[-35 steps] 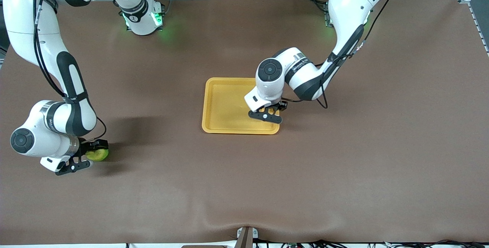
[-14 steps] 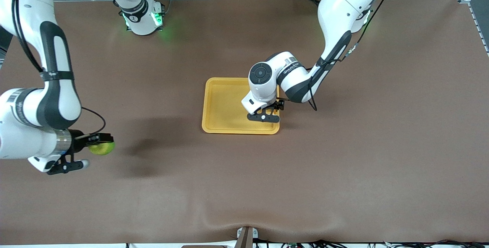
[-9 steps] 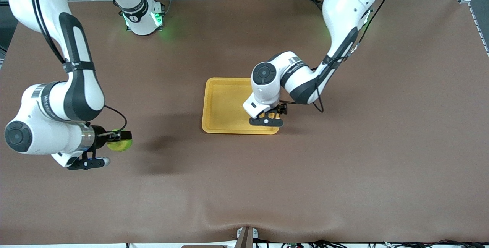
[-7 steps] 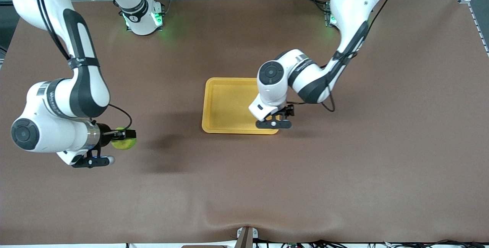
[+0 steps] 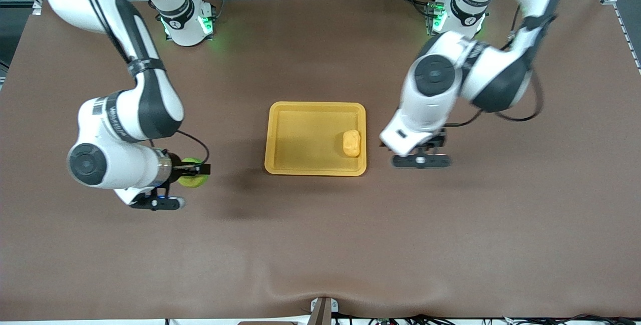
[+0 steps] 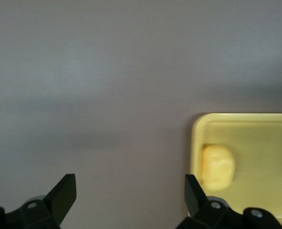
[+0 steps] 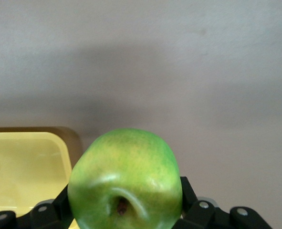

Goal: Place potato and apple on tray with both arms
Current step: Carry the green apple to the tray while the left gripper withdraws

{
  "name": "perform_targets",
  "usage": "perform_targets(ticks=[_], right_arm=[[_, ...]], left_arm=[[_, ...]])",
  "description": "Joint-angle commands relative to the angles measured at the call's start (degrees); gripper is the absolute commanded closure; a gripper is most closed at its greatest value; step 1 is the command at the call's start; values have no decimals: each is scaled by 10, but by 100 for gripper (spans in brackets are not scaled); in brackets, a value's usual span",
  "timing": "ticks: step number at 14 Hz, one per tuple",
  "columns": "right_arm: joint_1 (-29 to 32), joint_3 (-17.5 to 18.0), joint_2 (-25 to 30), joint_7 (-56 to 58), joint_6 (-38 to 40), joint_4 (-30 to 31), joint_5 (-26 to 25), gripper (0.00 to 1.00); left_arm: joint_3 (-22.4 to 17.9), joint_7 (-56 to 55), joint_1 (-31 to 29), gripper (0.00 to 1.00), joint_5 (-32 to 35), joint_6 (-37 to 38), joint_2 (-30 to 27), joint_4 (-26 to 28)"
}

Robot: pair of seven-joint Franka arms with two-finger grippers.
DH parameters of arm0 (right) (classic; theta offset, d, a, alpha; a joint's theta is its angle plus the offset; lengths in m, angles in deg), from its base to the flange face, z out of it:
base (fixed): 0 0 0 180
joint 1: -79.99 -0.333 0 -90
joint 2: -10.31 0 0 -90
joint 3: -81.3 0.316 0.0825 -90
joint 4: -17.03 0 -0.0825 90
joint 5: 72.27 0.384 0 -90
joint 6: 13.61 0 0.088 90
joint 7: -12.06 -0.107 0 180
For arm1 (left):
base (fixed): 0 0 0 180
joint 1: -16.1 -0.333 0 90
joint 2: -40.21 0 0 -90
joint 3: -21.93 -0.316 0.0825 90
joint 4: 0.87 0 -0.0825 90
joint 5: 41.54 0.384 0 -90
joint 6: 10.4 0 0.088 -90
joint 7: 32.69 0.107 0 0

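Step in hand: carrying the apple to the tray; potato step judged done. Right end effector: clamped on the apple, up over bare worktop toward the right arm's end, short of the tray. Next move calls for travel over the tray's free floor, lowering, then release clear of the potato. Left end effector: jaws wide, empty, over worktop beside the tray. Tray contents: potato only, against the rim at the left arm's end.

Left tool blurred — perhaps moving; apple cut off.
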Motion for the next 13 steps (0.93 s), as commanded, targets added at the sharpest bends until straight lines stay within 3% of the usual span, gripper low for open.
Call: perform_targets(ticks=[1, 7, 13], right_arm=[[-40, -4, 31, -59, -13, 41, 4, 100], [-107, -4, 63, -142, -103, 138, 4, 100], [-164, -4, 57, -206, -202, 196, 4, 100]], left_arm=[[4, 30, -48, 0, -13, 48, -58, 12], [4, 130, -114, 0, -17, 120, -143, 12], [0, 202, -167, 0, -50, 127, -184, 12]])
